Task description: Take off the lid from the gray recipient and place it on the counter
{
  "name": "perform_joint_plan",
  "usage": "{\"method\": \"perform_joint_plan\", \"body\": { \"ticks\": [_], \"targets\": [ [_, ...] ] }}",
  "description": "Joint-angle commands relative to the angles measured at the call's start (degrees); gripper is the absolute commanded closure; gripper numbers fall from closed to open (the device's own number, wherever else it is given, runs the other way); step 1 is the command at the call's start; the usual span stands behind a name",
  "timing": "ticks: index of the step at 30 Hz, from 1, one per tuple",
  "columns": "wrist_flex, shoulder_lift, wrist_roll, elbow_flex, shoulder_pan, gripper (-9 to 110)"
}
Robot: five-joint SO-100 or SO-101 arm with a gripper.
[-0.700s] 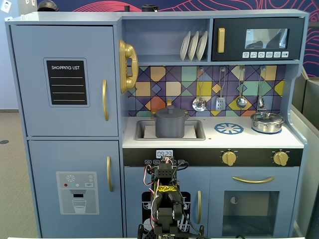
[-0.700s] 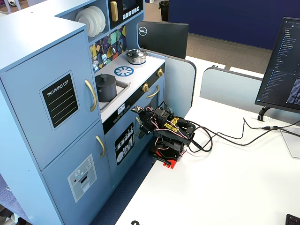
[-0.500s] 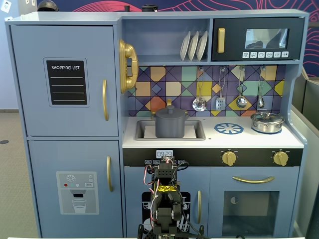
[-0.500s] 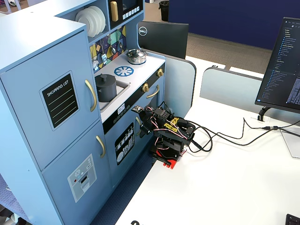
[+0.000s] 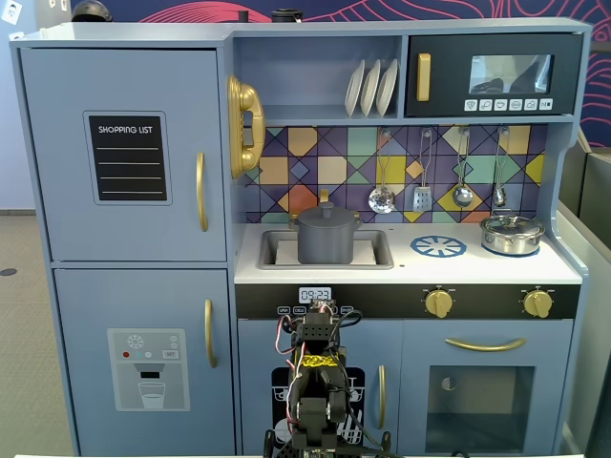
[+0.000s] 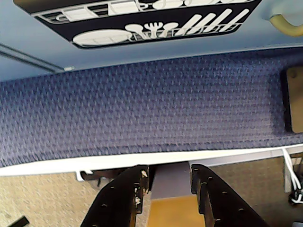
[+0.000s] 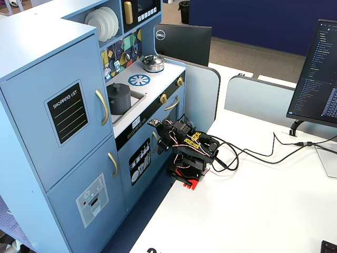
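Observation:
The gray recipient [image 5: 326,242] stands in the recessed sink [image 5: 275,250] of the white counter [image 5: 410,269]. The dark-gray lid [image 5: 326,216] with its small knob rests flat on top of it. Both fixed views show them: the pot [image 7: 119,101] and the lid [image 7: 118,87]. My arm [image 5: 316,374] is folded low in front of the cabinet doors, its top just below the counter. My gripper [image 6: 169,178] is open and empty, above the table's white edge. In a fixed view the gripper [image 7: 159,142] sits close to the dishwasher door.
A shiny silver pot [image 5: 512,234] stands at the counter's right end, beside the blue-and-white burner [image 5: 438,246]. Utensils [image 5: 421,196] hang on the tiled wall behind. The wrist view shows blue carpet [image 6: 142,109] and the dishwasher door [image 6: 142,19]. Cables [image 7: 253,153] trail across the white table.

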Motion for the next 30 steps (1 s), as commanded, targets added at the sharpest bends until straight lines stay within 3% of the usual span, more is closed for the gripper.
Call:
{"method": "perform_joint_plan", "body": {
  "ticks": [1, 9, 16, 22, 30],
  "targets": [
    [4.5, -0.6, -0.4, -9.1, 2.1, 102],
    [-16.5, -14.7, 3.8, -44.2, 2.6, 102],
    [-50.3, -23.0, 2.8, -49.8, -0.5, 95],
    [-59.0, -28.1, -0.4, -50.4, -1.0, 88],
    [-63.8, -33.9, -1.9, -50.0, -0.8, 87]
  ]
}}
